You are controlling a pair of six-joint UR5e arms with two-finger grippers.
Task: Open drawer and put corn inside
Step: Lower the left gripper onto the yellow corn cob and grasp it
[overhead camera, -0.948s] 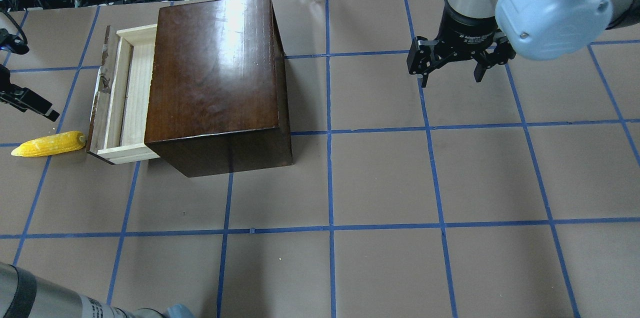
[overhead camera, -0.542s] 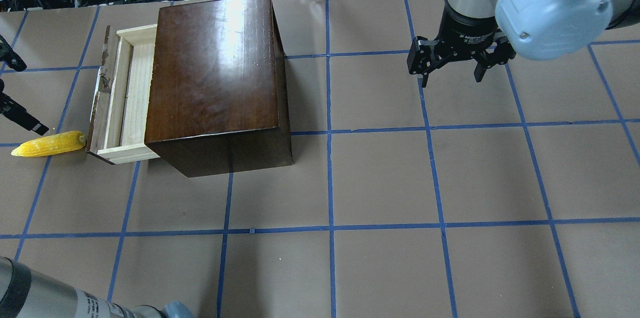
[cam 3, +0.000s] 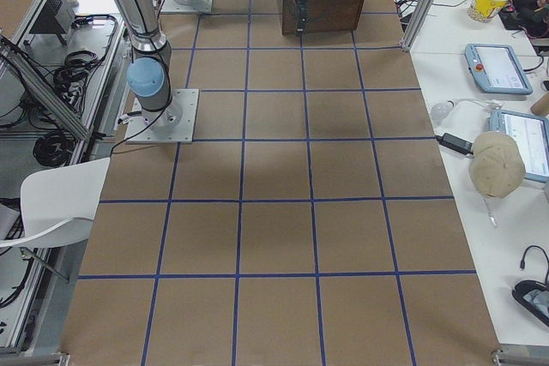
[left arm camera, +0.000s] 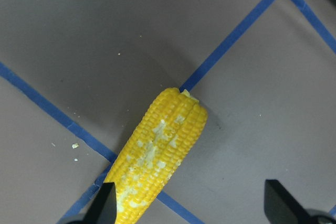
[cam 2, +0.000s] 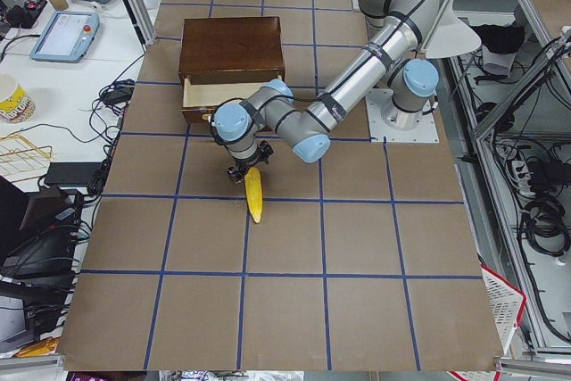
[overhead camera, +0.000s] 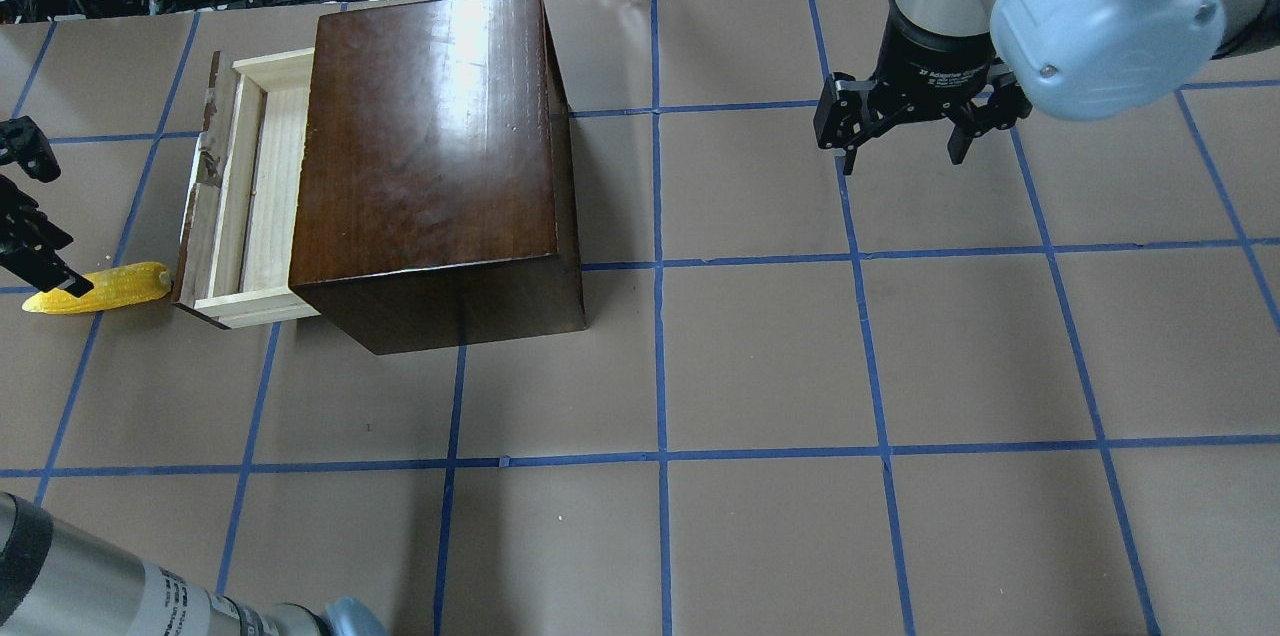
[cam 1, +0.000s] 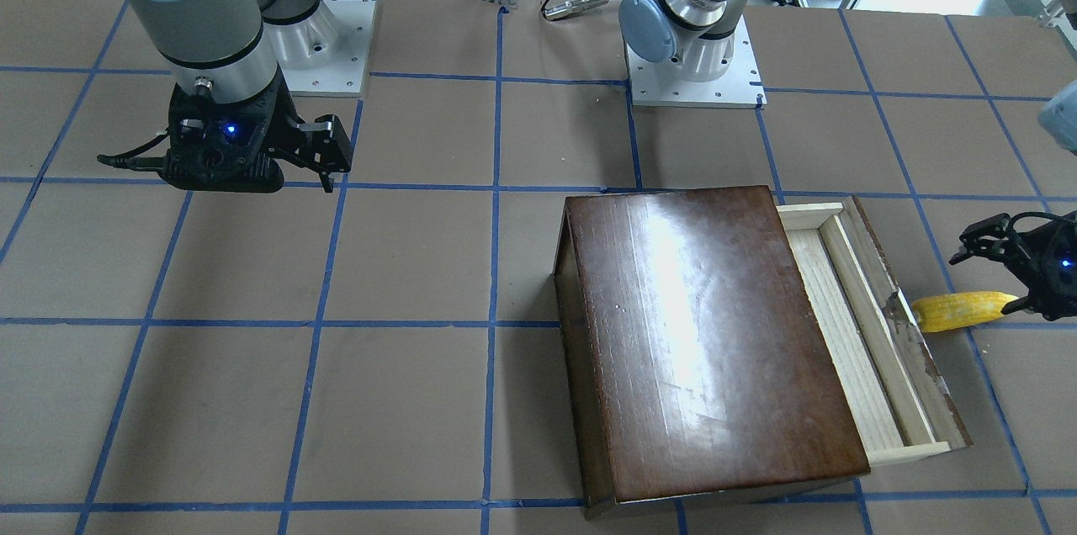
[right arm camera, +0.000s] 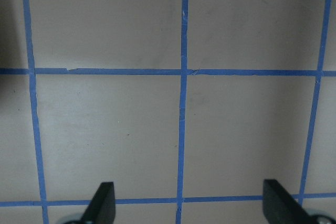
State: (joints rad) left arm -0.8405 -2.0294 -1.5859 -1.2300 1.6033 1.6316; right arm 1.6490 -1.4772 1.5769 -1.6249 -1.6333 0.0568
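Drawer [overhead camera: 226,206] open. Left gripper [left arm camera: 191,209] above corn [left arm camera: 164,153], jaws spread wide; should shift sideways to straddle the cob before closing. Right gripper [overhead camera: 900,141] parked, jaws apart.

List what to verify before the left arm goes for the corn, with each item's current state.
1. Drawer pulled out of the box, tray floor showing: ok.
2. Corn lying on the table outside the drawer, beside its front panel: ok.
3. Left pincer open, holding nothing: ok.
4. Corn centred in that pincer's gap: not ok. In the wrist view the cob sits at one side of the gap.
5. Corn free of the drawer front: cannot tell. They look very close.
6. Right pincer open, empty, away from box and corn: ok.
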